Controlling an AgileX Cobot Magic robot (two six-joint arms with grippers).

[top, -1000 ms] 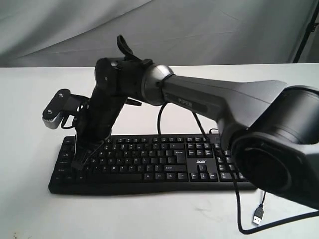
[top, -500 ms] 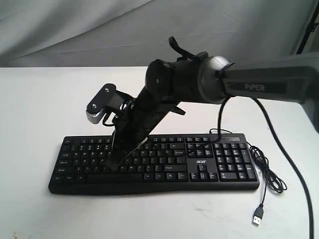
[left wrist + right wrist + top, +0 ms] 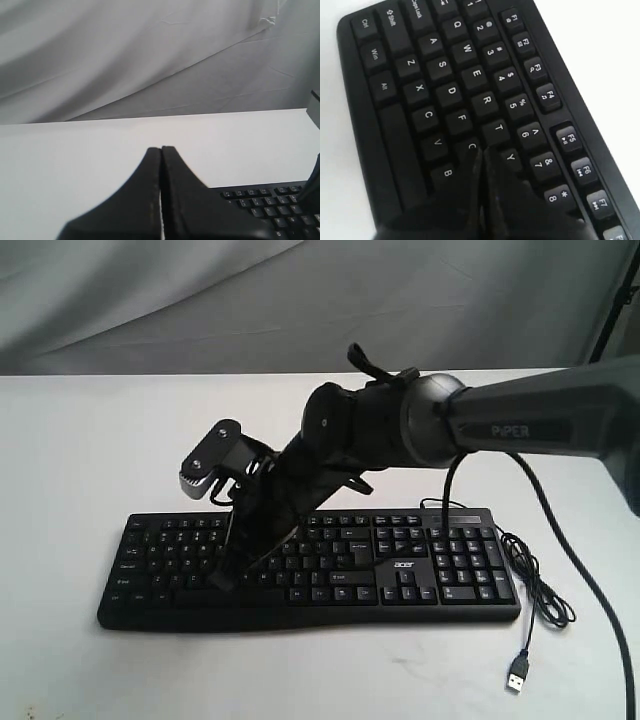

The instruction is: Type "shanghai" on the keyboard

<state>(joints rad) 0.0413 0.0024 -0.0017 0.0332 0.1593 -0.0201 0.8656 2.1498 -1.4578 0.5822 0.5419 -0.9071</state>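
Observation:
The black keyboard (image 3: pixel 330 580) with its "acer" logo lies on the white table (image 3: pixel 70 440), parallel to the front edge. My right gripper (image 3: pixel 224 580) reaches across from the right and slants down onto the letter block. In the right wrist view it (image 3: pixel 481 151) is shut with nothing in it, its tips by the G, B and Y keys of the keyboard (image 3: pixel 445 75). Whether a key is pressed I cannot tell. My left gripper (image 3: pixel 161 149) is shut and empty, held over bare table, with the keyboard (image 3: pixel 270 202) off to one side. The exterior view does not show it.
The thin black cable (image 3: pixel 545 590) coils beside the number pad and ends in a loose USB plug (image 3: pixel 517 677) near the front edge. The right arm's long grey link (image 3: pixel 540 425) spans the right half of the table. A grey cloth backdrop (image 3: pixel 300 300) hangs behind.
My right gripper has moved right along the keyboard, from the far-left keys to the middle of the letter block. The arm's large link has swung out of the foreground.

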